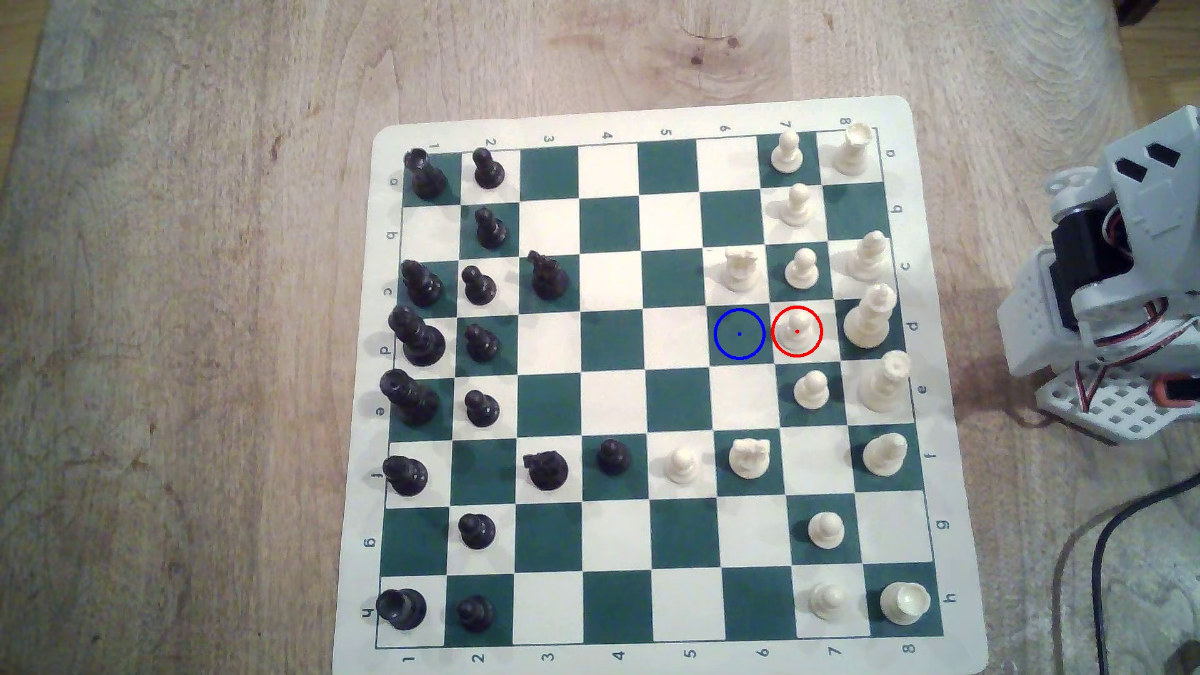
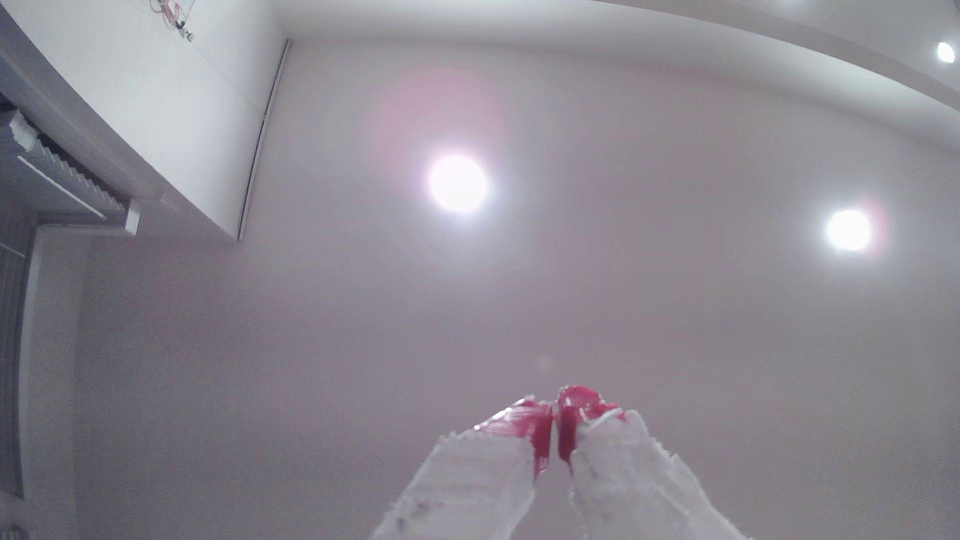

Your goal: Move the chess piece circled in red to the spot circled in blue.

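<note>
Cream-white pawn (image 1: 797,330), red-ringed: upright on a white square of the chessboard, second file in from the board's edge at the exterior view's right, mid-length. Blue-ringed dark green square (image 1: 739,333): unoccupied, directly adjoining the pawn's square on the side toward the board's centre.

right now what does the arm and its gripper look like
The arm is white and grey printed plastic with black motor blocks, red and white wires, slot cut-outs on its grey cover and a perforated white base plate. The gripper has two rough white fingers tipped with glossy red pads.
</note>
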